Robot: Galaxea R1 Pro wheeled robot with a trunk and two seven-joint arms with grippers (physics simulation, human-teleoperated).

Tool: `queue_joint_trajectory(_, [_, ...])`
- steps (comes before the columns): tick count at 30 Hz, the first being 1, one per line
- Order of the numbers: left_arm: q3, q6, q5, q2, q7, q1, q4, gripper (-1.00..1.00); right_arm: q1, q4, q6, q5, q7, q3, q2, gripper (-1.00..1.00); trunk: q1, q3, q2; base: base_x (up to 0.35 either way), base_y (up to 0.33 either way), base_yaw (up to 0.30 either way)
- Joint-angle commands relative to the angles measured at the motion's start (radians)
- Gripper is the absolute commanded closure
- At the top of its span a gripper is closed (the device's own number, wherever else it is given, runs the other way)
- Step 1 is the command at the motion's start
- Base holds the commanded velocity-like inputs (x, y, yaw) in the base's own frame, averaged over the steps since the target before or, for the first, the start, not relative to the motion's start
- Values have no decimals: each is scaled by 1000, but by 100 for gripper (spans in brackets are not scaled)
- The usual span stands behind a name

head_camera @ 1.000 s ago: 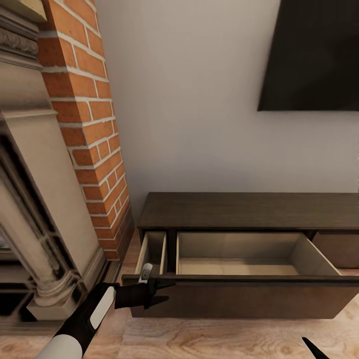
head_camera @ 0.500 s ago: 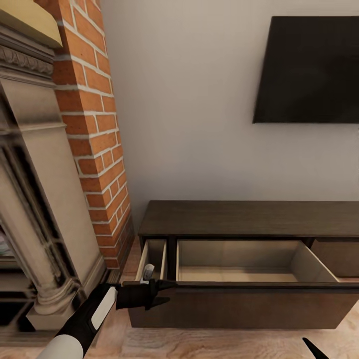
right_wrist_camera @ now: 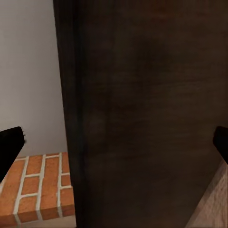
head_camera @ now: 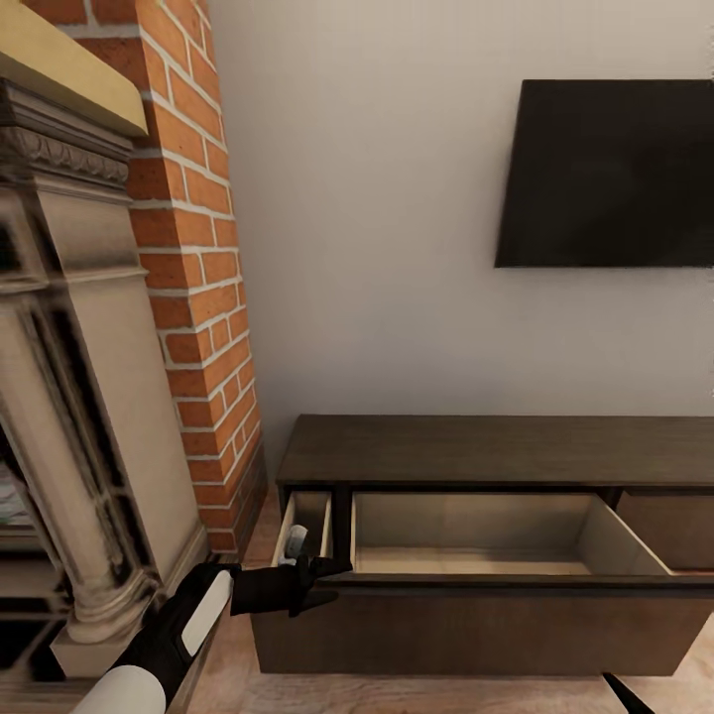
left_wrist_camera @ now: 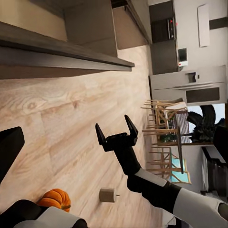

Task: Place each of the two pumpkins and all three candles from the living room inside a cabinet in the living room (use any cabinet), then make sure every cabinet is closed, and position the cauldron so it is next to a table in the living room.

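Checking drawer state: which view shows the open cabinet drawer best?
Head view: the drawer is pulled out of the cabinet, pale interior visible. Left wrist sees an edge-on slice; right wrist a close dark panel.

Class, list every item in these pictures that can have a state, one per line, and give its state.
Cabinet: large drawer pulled out, nothing visible inside.
Left end effector: open, at the drawer front's corner.
Right end effector: open, holding nothing.
Pumpkin: lying on the floor.
Candle: on the floor, beside the pumpkin.
Television: screen dark.
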Motion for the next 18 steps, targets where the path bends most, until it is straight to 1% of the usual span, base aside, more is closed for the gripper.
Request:
queue_joint_trajectory(1, [-2, 3, 1, 1, -2, -1, 0, -100, -1, 3, 9, 2, 5, -5, -1, -100, -1, 3, 0, 0, 0, 0])
queue_joint_trajectory(10, [-3, 3, 1, 1, -2, -1, 0, -100, -1, 3, 9, 2, 7, -5, -1, -100, -5, 38, 2, 0, 0, 0])
queue_joint_trajectory(14, [-5, 3, 1, 1, -2, -1, 0, -100, -1, 3, 9, 2, 7, -5, -1, -100, -20, 50, 30, 0, 0, 0])
queue_joint_trajectory(18, [-5, 3, 1, 2, -2, -1, 0, -100, -1, 3, 9, 2, 7, -5, 1, -100, -20, 50, 30, 0, 0, 0])
